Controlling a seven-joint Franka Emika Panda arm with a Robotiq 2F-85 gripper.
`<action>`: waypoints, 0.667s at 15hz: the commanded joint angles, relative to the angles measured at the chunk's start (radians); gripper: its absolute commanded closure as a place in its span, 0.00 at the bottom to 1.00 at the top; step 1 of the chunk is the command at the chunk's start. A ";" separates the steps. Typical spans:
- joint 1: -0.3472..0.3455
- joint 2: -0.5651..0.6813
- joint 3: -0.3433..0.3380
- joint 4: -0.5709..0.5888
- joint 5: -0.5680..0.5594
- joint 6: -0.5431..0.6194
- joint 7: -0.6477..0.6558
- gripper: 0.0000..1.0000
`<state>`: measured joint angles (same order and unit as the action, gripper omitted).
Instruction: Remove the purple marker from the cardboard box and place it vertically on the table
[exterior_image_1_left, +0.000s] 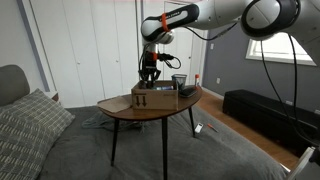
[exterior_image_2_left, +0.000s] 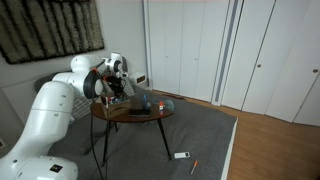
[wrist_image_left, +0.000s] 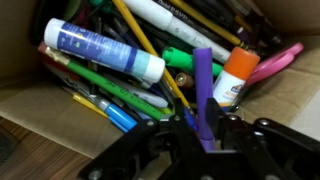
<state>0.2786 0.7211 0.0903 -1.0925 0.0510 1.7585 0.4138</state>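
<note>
In the wrist view my gripper (wrist_image_left: 203, 128) is part open around the purple marker (wrist_image_left: 203, 85), which stands up between the fingers over the open cardboard box (wrist_image_left: 35, 100). The box is full of pens, markers and glue sticks. In both exterior views the gripper (exterior_image_1_left: 149, 74) hangs just above the box (exterior_image_1_left: 153, 97), which sits on the dark brown table (exterior_image_1_left: 125, 110). The marker is too small to make out there. In an exterior view the arm (exterior_image_2_left: 108, 82) covers part of the box on the table (exterior_image_2_left: 140, 113).
A black mesh cup (exterior_image_1_left: 179, 81) stands behind the box, and shows in an exterior view (exterior_image_2_left: 158, 102) too. A white glue stick (wrist_image_left: 100, 50) and an orange-capped one (wrist_image_left: 235, 78) lie in the box. A small item (exterior_image_2_left: 182, 155) lies on the floor.
</note>
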 joint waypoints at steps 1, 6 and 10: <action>0.004 0.088 0.003 0.148 0.032 -0.092 0.016 0.66; 0.007 0.152 0.006 0.246 0.054 -0.093 0.018 0.55; 0.011 0.198 0.005 0.305 0.059 -0.098 0.022 0.55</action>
<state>0.2826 0.8567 0.0933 -0.8903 0.0884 1.7031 0.4138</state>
